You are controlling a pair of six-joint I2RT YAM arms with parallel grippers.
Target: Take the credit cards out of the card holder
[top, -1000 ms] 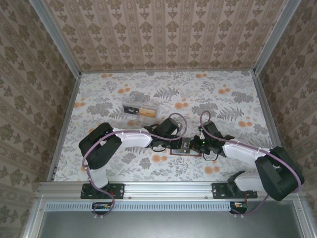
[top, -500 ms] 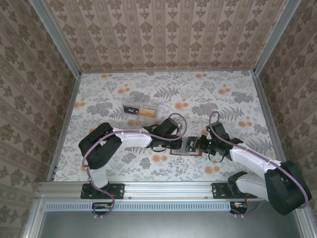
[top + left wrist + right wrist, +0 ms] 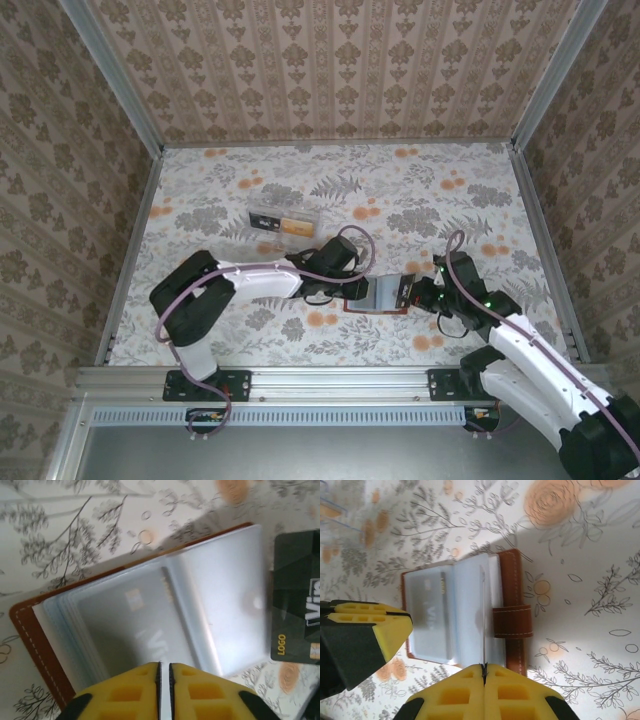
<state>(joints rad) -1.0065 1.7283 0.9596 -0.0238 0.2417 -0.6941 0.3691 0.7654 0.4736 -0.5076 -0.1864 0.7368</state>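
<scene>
The card holder (image 3: 377, 298) lies open on the table, its brown rim (image 3: 31, 641) around clear sleeves. One sleeve holds a grey credit card (image 3: 135, 625), also visible from the right wrist (image 3: 427, 610). My left gripper (image 3: 164, 667) hovers over the sleeves with its jaws a narrow slit apart and nothing between them; it sits at the holder's left edge (image 3: 352, 290). My right gripper (image 3: 483, 667) is shut on a dark credit card (image 3: 297, 615), seen edge-on (image 3: 483, 615), clear of the holder on its right side (image 3: 413, 292).
A clear plastic box (image 3: 283, 222) with orange contents lies behind the left arm, and its corner shows in the right wrist view (image 3: 327, 510). The holder's brown strap (image 3: 513, 621) lies at its right edge. Walls enclose the floral table (image 3: 450, 200).
My right gripper has drawn back to the right with the dark card, pulling it clear of the holder. The left jaws have parted slightly.
</scene>
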